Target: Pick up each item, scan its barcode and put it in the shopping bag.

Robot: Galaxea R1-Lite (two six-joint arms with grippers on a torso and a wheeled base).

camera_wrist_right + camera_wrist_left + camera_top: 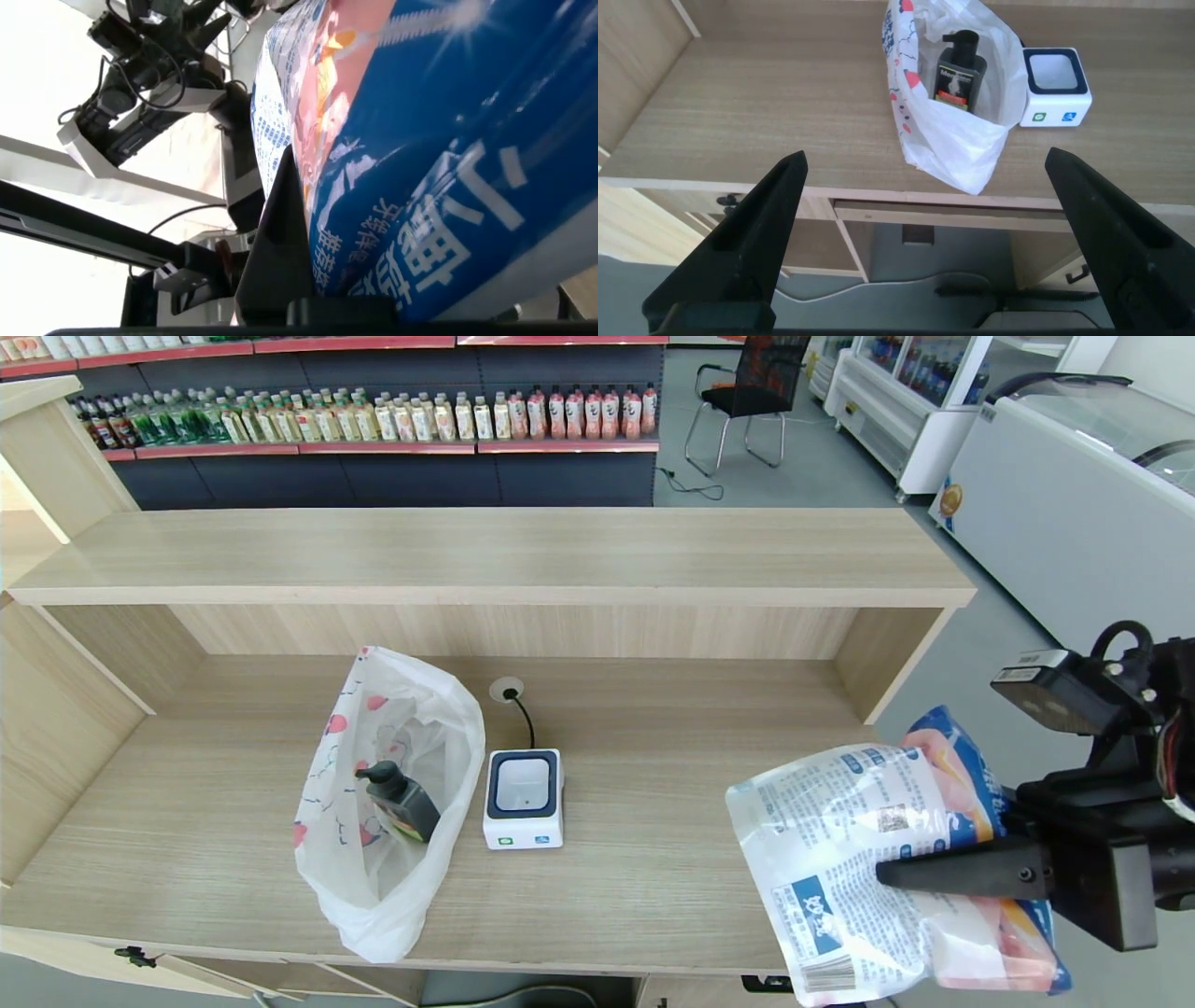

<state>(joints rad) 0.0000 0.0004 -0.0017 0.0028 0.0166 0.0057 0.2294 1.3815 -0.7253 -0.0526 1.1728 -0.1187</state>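
We log right hand (920, 882) clamping blue-white pouch (840, 840), lower right | left hand (926, 159) wide | pump bottle (403, 800) in shopping bag (341, 821), just left of barcode scanner (524, 798), frame centre.

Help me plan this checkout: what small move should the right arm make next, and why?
Probably swing the pouch left, over the scanner, barcode facing it. The right claw grips the pouch near the counter's right end, well away from the scanner.
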